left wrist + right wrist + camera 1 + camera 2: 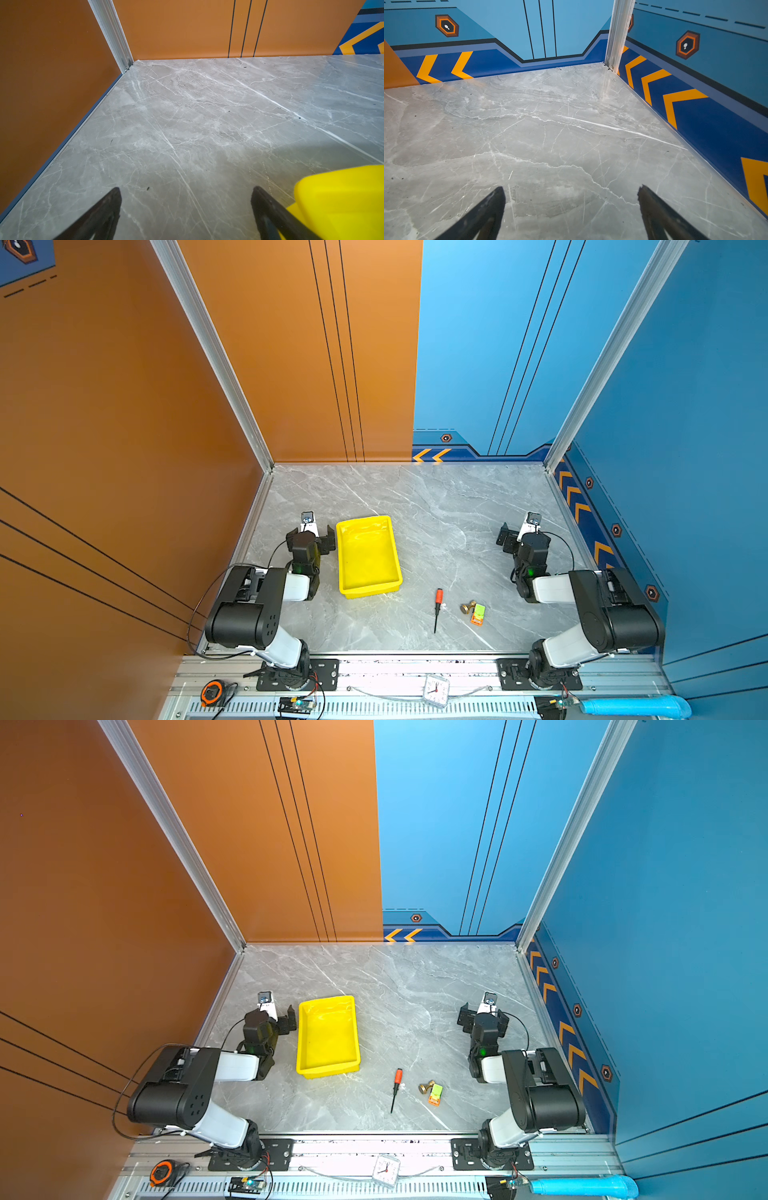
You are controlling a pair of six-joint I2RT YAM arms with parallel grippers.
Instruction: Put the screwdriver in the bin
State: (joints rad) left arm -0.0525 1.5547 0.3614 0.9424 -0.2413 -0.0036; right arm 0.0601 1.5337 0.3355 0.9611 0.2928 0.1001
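Observation:
The screwdriver (437, 610) (396, 1090) has an orange-red handle and a thin dark shaft. It lies flat on the grey marble table, near the front and right of centre, handle pointing away. The yellow bin (370, 591) (328, 1069) sits to its left and farther back, with nothing inside. My left gripper (311, 536) (272, 1017) (186, 190) is open just left of the bin, whose corner (342, 197) shows beside one finger. My right gripper (524, 537) (484, 1018) (571, 189) is open over bare table at the right, well behind the screwdriver.
A small orange-and-green box (478, 614) and a brass piece (468, 607) lie just right of the screwdriver. Orange and blue walls close the table on three sides. A clock (436, 690), a tape measure (212, 693) and a blue tube (636, 705) rest on the front rail.

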